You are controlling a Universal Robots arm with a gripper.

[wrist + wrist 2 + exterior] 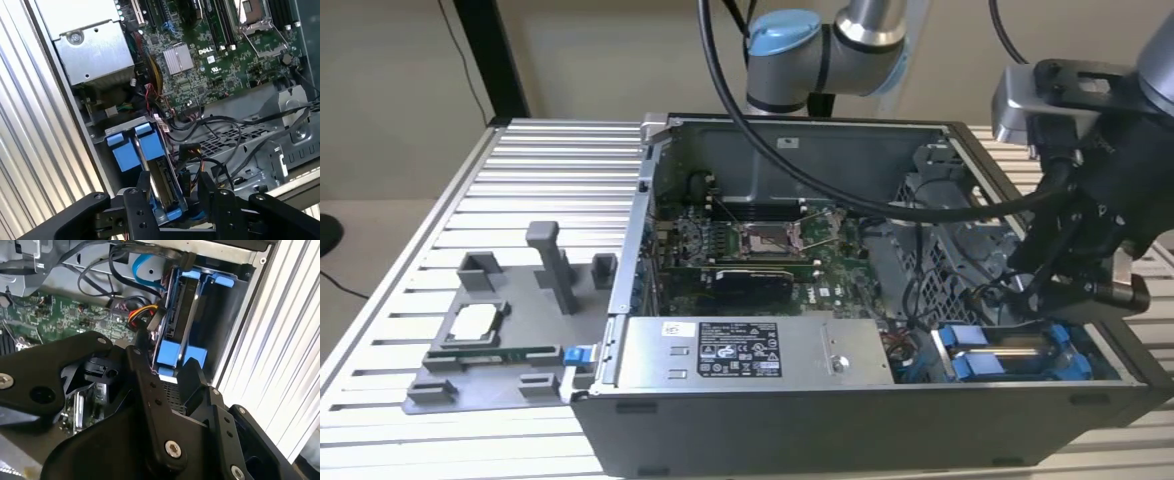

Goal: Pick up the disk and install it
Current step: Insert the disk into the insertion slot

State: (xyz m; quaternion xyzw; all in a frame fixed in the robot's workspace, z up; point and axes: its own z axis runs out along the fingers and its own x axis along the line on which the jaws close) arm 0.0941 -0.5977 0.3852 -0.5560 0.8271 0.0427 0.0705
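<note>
The arm is reaching in from above the front of the open computer case, which is lying on its side on the slatted tabletop. Its wrist is bending down over the case's corner at the exterior view's right, nearest the camera. The black gripper is pointing down into the drive bay there.

The disk is sitting in that bay, between the grey power supply box and the case's side wall. In both wrist views it is standing on edge, with one narrow silver-grey side and its blue rails facing up out of the case. In the exterior view the disk's long axis is running along the case's near wall, from the exterior view's left to its right.

In the first wrist view the gripper is straddling one end of the disk with its fingers spread. One finger is lying close beside the disk; cables are showing in the gap between the other finger and the disk. The fingers are not clamping anything.

The green motherboard is filling the middle of the case.
</note>
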